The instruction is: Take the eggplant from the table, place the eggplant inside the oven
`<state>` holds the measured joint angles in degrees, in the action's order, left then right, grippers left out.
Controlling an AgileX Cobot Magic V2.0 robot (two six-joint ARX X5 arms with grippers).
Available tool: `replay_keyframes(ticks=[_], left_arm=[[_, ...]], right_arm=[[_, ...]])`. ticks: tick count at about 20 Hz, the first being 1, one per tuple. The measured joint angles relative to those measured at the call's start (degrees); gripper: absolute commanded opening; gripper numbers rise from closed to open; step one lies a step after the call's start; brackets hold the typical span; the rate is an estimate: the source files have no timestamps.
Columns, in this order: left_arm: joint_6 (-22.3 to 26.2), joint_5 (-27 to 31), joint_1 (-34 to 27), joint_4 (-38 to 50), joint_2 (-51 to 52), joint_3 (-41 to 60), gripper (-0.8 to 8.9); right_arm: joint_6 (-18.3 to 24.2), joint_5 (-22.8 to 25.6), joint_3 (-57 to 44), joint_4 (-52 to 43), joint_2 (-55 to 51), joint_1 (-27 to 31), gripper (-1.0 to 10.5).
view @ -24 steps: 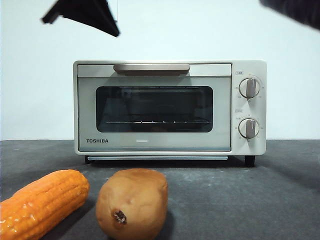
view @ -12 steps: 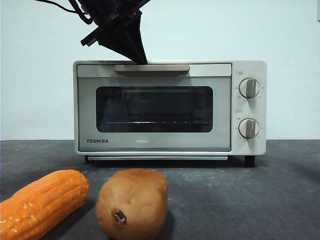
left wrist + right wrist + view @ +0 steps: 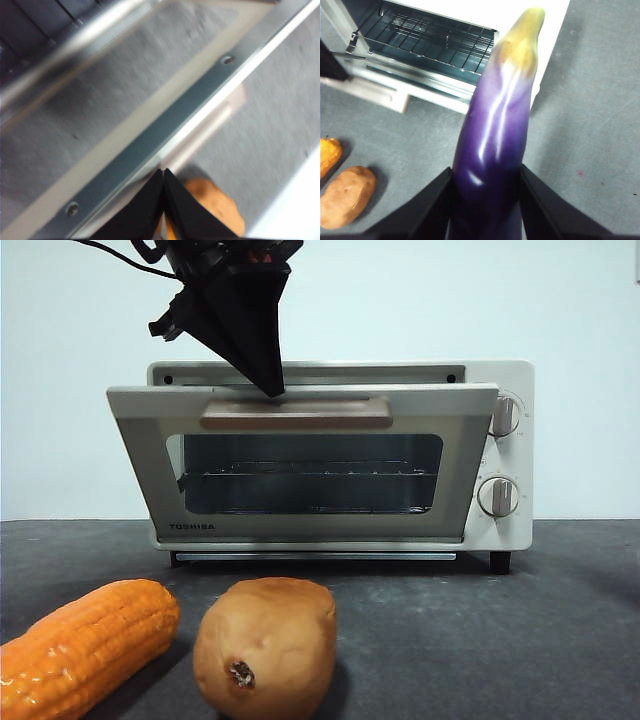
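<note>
Gripping the eggplant (image 3: 495,145) between its two black jaws, the right gripper (image 3: 487,200) holds it up off the table (image 3: 590,125), above the grey surface in front of the oven (image 3: 470,55). The jaws are parted only as wide as the purple body and press on both its sides, and the pale yellowish stem end points away from the wrist, toward the oven's front right corner. The left gripper (image 3: 268,390) comes down from above with its jaws pinched together into a single dark point, and that tip rests at the upper edge of the oven door (image 3: 300,465), just behind the beige handle (image 3: 296,418). From the left wrist camera the two jaws (image 3: 163,172) meet with no gap between them and nothing clamped there. The door is tilted partway open, its top leaning out toward the front edge of the table, and the wire rack (image 3: 430,37) shows inside the cavity. At the near edge of the table, an orange corn cob (image 3: 85,645) lies toward the left corner with a brown potato (image 3: 265,645) just beside it, both well apart from the oven.
</note>
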<state>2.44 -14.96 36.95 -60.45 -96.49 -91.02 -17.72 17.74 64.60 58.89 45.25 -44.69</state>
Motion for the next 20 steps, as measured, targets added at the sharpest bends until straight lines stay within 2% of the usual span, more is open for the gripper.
replay_keyframes(ticks=[5, 7, 11, 16, 19, 20], left_arm=[[0.0, 0.0, 1.0, -0.7, 3.4, 0.0, 0.04], [-0.1, 0.3, 1.0, 2.9, 6.9, 1.1, 0.04], [-2.4, 6.3, -1.5, 11.3, 14.2, 11.5, 0.04], [-8.1, 7.6, -9.0, 23.6, 27.8, 30.7, 0.04], [-10.0, 6.9, -15.8, 26.3, 34.1, 39.7, 0.04], [-10.3, 5.0, -18.4, 27.0, 35.2, 42.5, 0.04]], right_arm=[[2.9, -5.5, 0.0, -1.7, 1.1, 0.0, 0.9], [4.5, -6.8, 0.0, -2.8, 1.8, 0.0, 0.9], [8.4, -9.2, 0.0, -4.5, 4.4, 0.0, 0.9], [16.3, -12.1, 0.0, -6.9, 11.0, -0.5, 0.9], [21.4, -12.2, 0.0, -9.0, 18.0, -2.4, 0.9], [23.0, -12.1, 0.5, -9.2, 20.9, -3.4, 0.9]])
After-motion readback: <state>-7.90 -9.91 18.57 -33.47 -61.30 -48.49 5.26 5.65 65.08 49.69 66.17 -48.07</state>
